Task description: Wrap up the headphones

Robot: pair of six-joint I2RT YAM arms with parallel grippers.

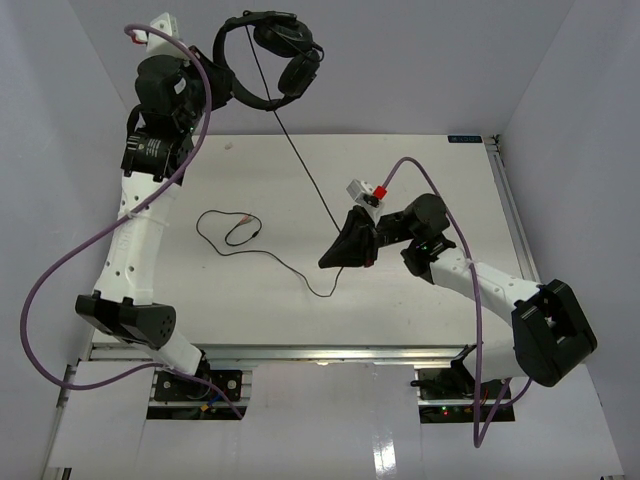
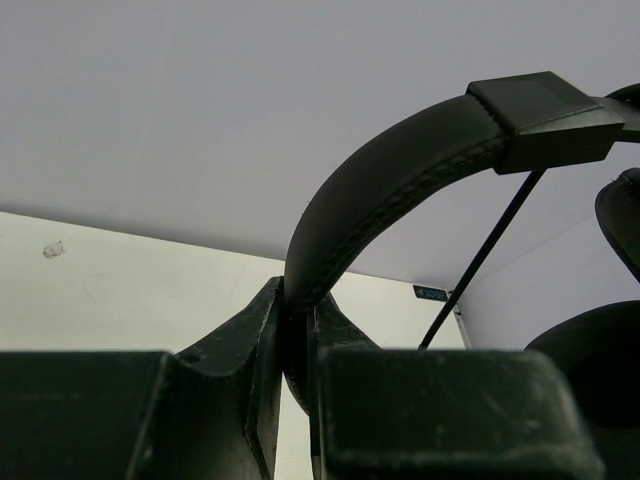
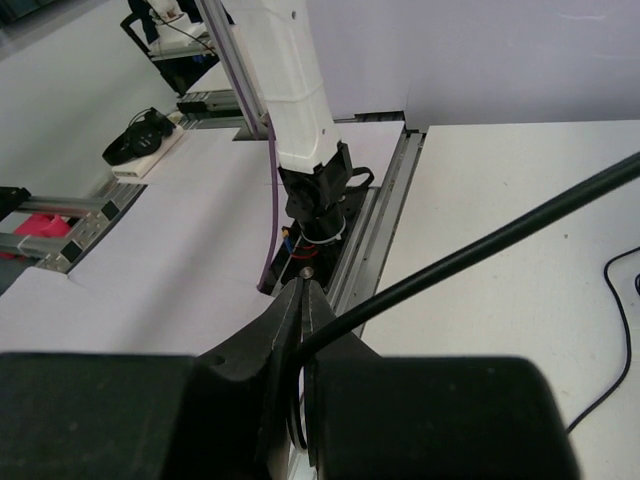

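Observation:
My left gripper (image 1: pixel 212 88) is raised at the back left, shut on the headband (image 2: pixel 380 190) of the black headphones (image 1: pixel 262 62). The two earcups (image 1: pixel 298 72) hang in the air beside it. In the left wrist view the jaws (image 2: pixel 296 300) pinch the headband. The thin black cable (image 1: pixel 300 160) runs taut from the headphones down to my right gripper (image 1: pixel 330 260), which is shut on it above mid-table (image 3: pixel 305 300). The rest of the cable (image 1: pixel 228 232) lies looped on the white table (image 1: pixel 420 320), its plug at the left.
Purple robot cables (image 1: pixel 60 270) hang off both arms. A metal rail (image 1: pixel 508 210) lines the table's right edge. In the right wrist view the left arm's base (image 3: pixel 290 90) and the front rail (image 3: pixel 370 230) show.

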